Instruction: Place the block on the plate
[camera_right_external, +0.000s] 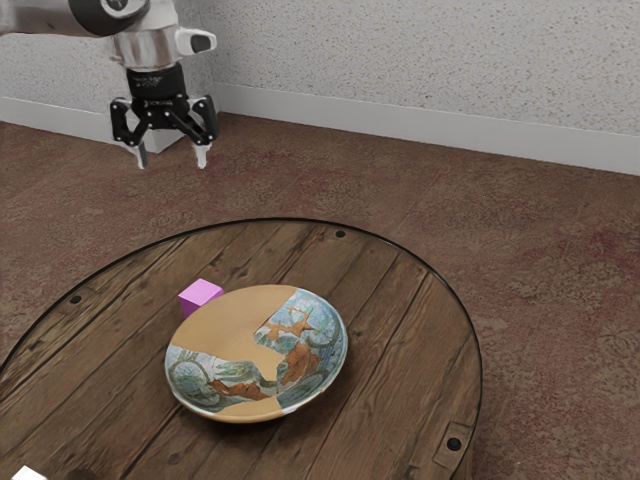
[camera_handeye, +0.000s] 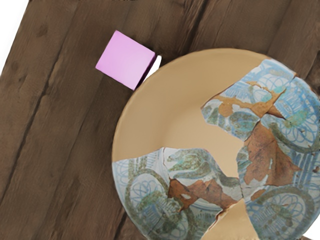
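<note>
The hand (camera_right_external: 172, 160) is raised well clear of the round wooden worktop (camera_right_external: 400, 350), its two fingers standing wide apart with nothing between them. The pink block (camera_right_external: 201, 291) lies on the worktop itself, off the plate (camera_right_external: 212, 330) and just beside its rim, between the plate and the worktop's far edge as the exterior view has it, towards that view's left. Whether block and plate touch cannot be told. The plate is tan, with blue-and-white patterned parts and rusty brown patches, and lies in from the worktop's dark edge, where round studs (camera_right_external: 454, 444) are set
</note>
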